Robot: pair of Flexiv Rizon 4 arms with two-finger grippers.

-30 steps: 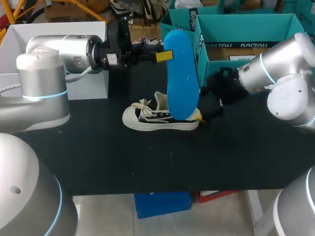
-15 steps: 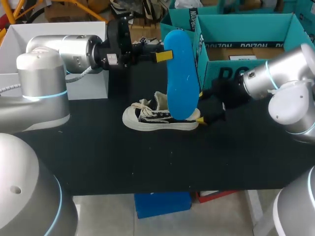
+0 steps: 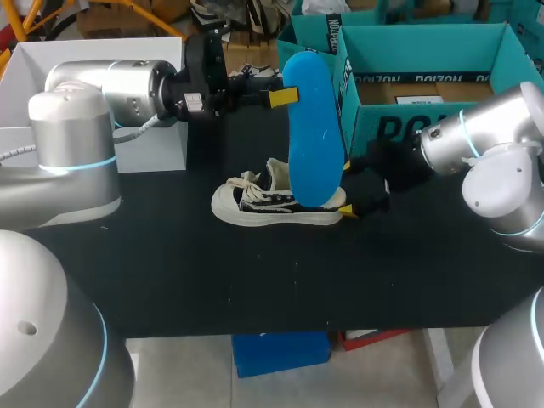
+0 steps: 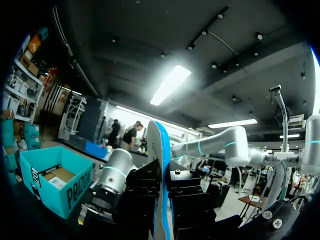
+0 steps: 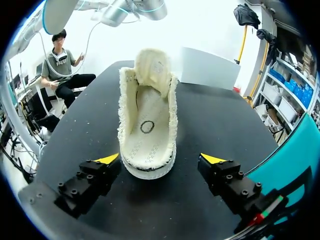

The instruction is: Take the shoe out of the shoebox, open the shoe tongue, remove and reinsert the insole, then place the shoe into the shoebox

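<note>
> So where was the blue insole [image 3: 314, 136]?

Pinched upright in the left gripper [image 3: 285, 96], lower end over the sneaker [image 3: 255, 204] on the black table [image 3: 255, 280]. And the right gripper [image 5: 160, 159] sat spread, fingers flanking the heel, not touching.

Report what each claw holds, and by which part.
The left claw grips the blue insole by the edge near its upper end. The right claw stands open on either side of the shoe heel, holding nothing.
</note>
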